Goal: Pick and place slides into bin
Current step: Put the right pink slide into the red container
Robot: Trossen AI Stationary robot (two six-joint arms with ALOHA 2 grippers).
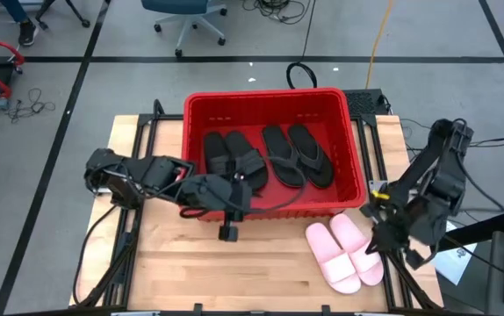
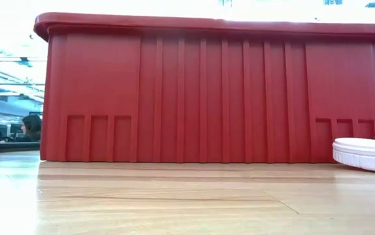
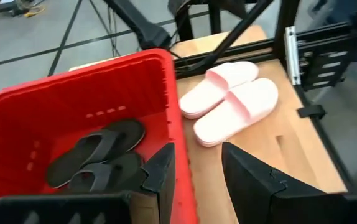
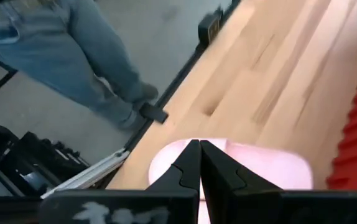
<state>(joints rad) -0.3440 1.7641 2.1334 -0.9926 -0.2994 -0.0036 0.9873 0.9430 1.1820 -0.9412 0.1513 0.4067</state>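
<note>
The red bin (image 1: 344,114) stands at the table's middle back. In it lie two black wide-strap slides (image 1: 233,158) and two black flip-flops (image 1: 298,155), soles down on its floor. Two pale pink slides (image 1: 344,253) lie side by side on the table, off the bin's near right corner. My left gripper (image 3: 197,155) is open and empty above the bin's near wall (image 3: 181,143). My right gripper (image 4: 199,144) is shut, its tips high above a pink slide (image 4: 265,168). My right gripper points its shut fingertips at a pink slide's top, near one end (image 4: 172,155). They do not touch it. The slide lies flat on the table.
In the low view the bin's near wall (image 2: 213,91) fills the picture, with a pink slide's sole (image 2: 367,153) at its right. Bare wood (image 1: 226,272) lies in front of the bin. A person's legs (image 4: 85,56) stand beside the table.
</note>
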